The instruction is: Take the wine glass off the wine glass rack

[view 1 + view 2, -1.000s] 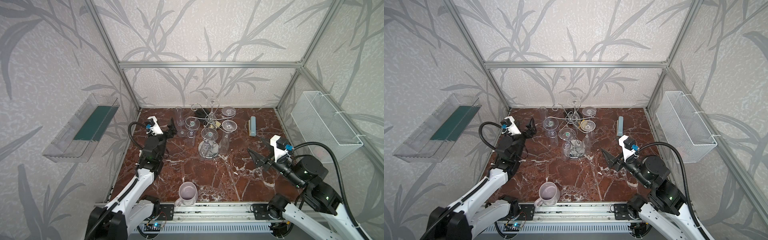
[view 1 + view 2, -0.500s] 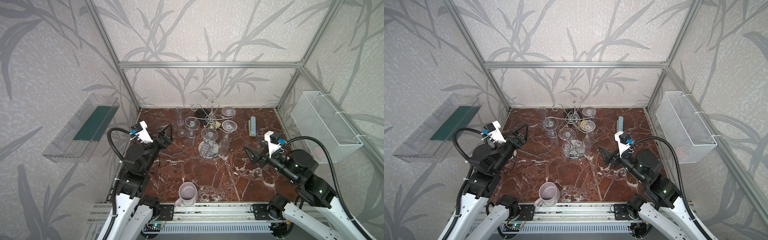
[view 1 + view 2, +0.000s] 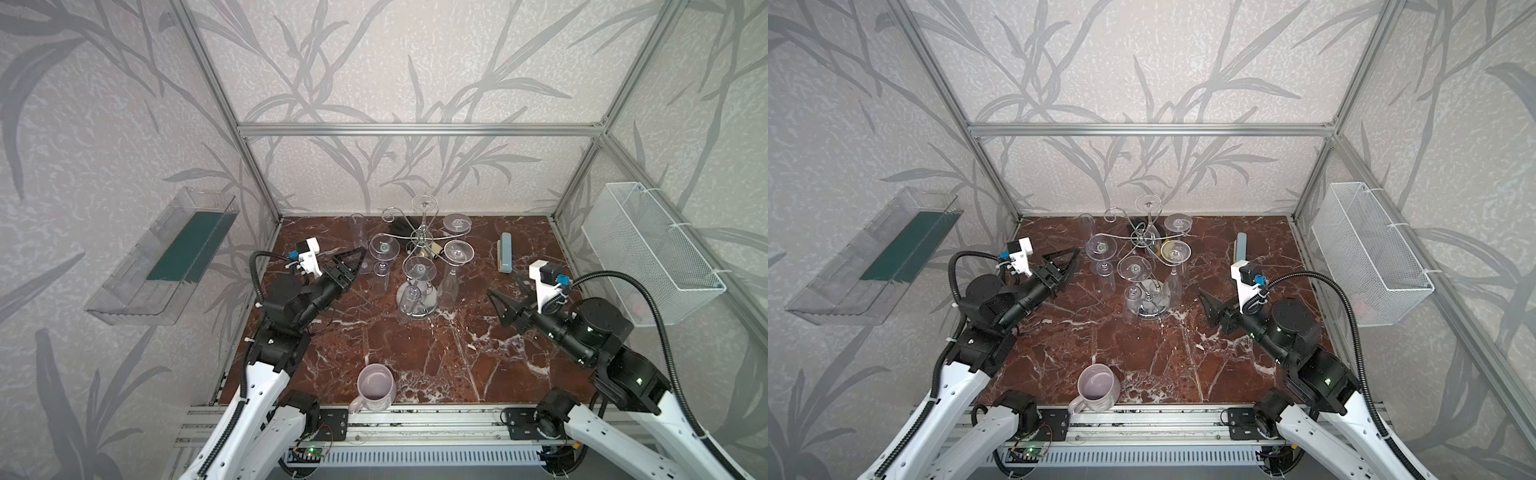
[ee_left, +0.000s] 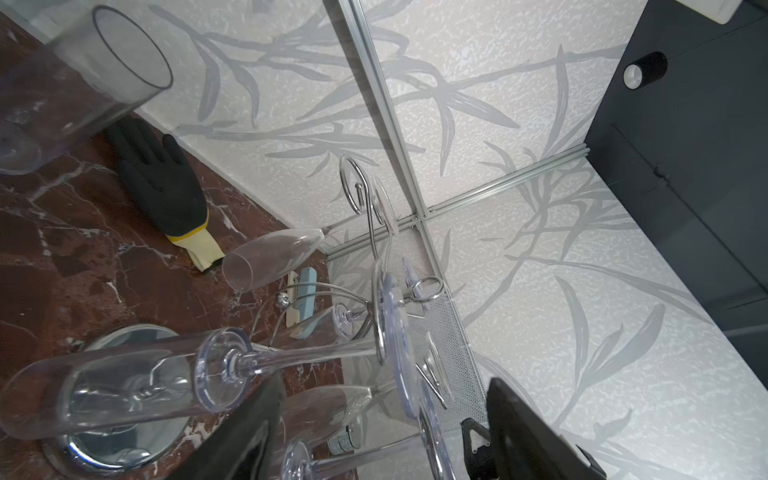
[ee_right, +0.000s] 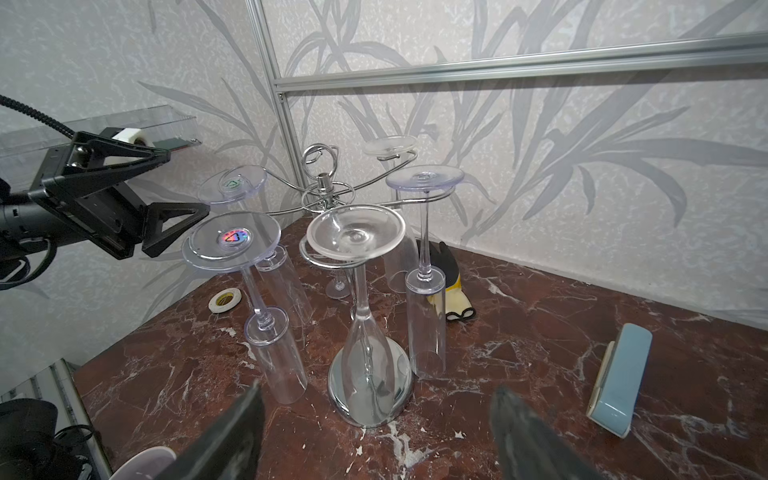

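My left pincer (image 3: 360,255) is spread and empty, its tips just left of the foot of the clear stemmed wine glass (image 3: 384,248). This glass hangs bowl-down from a left arm of the chrome wire wine glass rack (image 3: 420,239), which stands mid-table toward the far side. My right pincer (image 3: 503,286) is also spread and empty, well apart to the right of the rack.

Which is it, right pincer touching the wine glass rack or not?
Apart. In a top view, bare marble table shows between the right pincer and the wine glass rack.
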`<state>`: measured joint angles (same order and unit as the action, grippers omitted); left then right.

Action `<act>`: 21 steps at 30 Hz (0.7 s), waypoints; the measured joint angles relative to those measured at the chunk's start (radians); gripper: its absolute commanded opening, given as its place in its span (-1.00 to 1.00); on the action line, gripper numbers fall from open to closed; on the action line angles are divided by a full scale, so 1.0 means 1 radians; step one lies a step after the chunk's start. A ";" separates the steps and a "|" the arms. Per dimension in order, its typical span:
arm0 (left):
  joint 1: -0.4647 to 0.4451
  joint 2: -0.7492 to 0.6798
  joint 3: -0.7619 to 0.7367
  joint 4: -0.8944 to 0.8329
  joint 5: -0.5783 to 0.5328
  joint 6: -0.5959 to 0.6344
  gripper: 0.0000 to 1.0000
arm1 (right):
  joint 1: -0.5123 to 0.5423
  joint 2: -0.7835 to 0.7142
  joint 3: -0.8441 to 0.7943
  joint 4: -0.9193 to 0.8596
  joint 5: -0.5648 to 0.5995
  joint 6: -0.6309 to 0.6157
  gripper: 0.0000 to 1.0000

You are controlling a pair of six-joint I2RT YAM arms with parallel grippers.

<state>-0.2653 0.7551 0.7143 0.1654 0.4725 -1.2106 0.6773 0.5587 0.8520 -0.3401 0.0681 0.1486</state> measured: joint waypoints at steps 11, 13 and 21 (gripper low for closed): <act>-0.086 0.062 0.005 0.021 0.008 -0.068 0.29 | 0.000 -0.017 0.000 -0.010 0.034 0.023 0.67; -0.090 0.062 0.005 0.021 0.007 -0.070 0.23 | 0.000 -0.018 0.000 -0.011 0.038 0.024 0.67; -0.098 0.094 0.048 -0.005 0.005 -0.073 -0.03 | 0.000 -0.018 0.000 -0.011 0.046 0.039 0.67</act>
<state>-0.3637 0.8494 0.7628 0.1604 0.4770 -1.2835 0.6773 0.5411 0.8520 -0.3511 0.1139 0.1871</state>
